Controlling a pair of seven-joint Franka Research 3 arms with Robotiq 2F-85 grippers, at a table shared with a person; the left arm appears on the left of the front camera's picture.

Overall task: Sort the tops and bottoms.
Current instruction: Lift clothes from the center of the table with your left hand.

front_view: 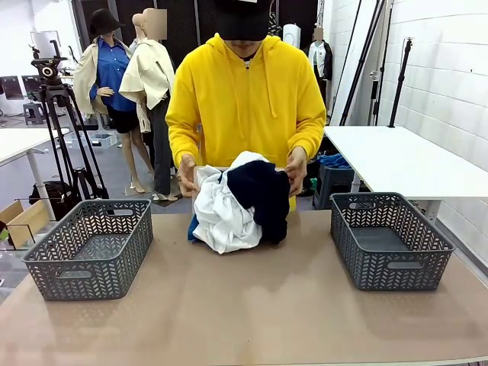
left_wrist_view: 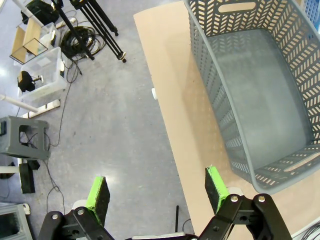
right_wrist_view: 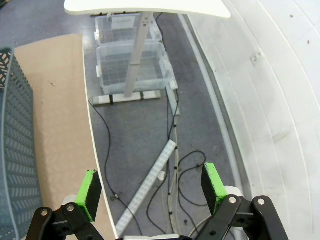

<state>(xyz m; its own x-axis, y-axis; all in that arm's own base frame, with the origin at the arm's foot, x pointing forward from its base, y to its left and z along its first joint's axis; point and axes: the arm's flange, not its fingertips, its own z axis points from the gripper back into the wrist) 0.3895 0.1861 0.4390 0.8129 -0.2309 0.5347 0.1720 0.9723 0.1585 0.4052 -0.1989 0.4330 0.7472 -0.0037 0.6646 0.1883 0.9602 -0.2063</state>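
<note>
Jaws spread wide and empty, I wait while a person's hands (front_view: 187,168) bunch tops (front_view: 225,217) and bottoms (front_view: 263,194) between baskets (front_view: 76,264) for sorting.

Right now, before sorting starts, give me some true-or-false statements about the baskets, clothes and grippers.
Both the left basket and the right basket are empty. True.
The clothes pile lies in the left basket. False: it sits on the table between the baskets, held by the person's hands.
The left gripper grips the white shirt. False: it is open and empty.
The dark navy garment touches the white shirt. True.
The right gripper is open. True.
</note>
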